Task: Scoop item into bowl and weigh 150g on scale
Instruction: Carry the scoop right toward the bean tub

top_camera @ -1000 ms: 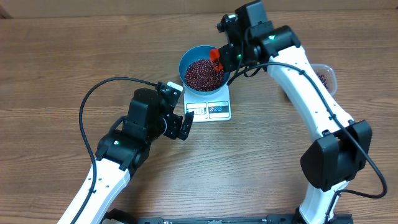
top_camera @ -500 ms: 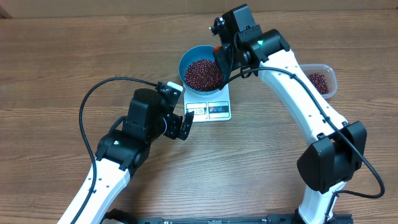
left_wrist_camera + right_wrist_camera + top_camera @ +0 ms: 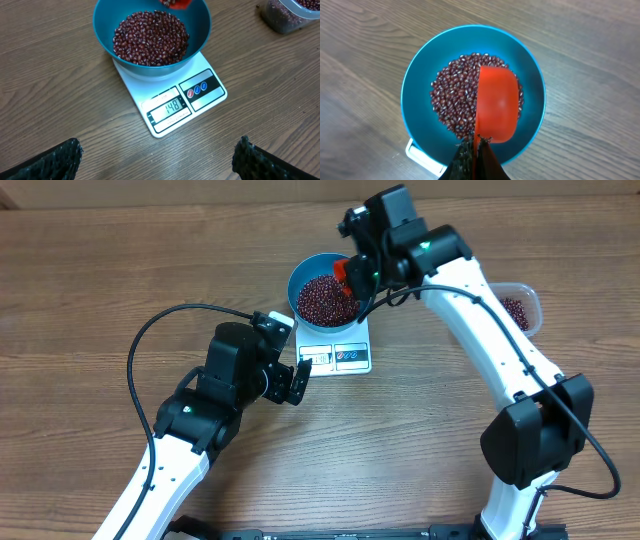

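Left wrist view looks down on the scale [image 3: 141, 84], whose display [image 3: 170, 107] reads "148". Beside the display sits a small panel with one red and two blue round marks, their lettering too small to read. The bowl [image 3: 104, 35] stands on the scale, and the beans [image 3: 150, 39] lie heaped inside it. The left gripper [image 3: 157, 162] is spread wide and holds nothing, high over the table in front of the scale. The right gripper [image 3: 476, 152] is clamped on the handle of an orange-red scoop [image 3: 496, 107], which hangs over the beans. A clear tub [image 3: 522, 308] with more beans sits apart to the right.
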Robot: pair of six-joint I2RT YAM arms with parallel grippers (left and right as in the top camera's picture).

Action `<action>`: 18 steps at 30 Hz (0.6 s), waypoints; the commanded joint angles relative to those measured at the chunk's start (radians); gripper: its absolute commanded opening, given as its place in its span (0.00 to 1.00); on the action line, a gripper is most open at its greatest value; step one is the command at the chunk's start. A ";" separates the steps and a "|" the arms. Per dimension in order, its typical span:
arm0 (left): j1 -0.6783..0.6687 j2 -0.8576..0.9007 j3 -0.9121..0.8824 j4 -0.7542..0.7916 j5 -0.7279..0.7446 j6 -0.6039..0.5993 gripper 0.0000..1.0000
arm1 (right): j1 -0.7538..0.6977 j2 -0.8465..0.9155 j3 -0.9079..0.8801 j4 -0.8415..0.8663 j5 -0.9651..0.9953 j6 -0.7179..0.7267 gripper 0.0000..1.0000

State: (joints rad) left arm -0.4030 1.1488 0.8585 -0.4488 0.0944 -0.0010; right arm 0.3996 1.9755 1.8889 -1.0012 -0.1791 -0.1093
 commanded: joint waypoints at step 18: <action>0.003 0.008 -0.004 0.000 0.006 -0.010 1.00 | -0.329 -0.047 0.031 -0.065 -0.653 -0.058 0.04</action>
State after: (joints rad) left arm -0.4030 1.1488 0.8585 -0.4488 0.0944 -0.0010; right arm 0.0998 1.9755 1.8889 -1.0657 -0.7246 -0.1513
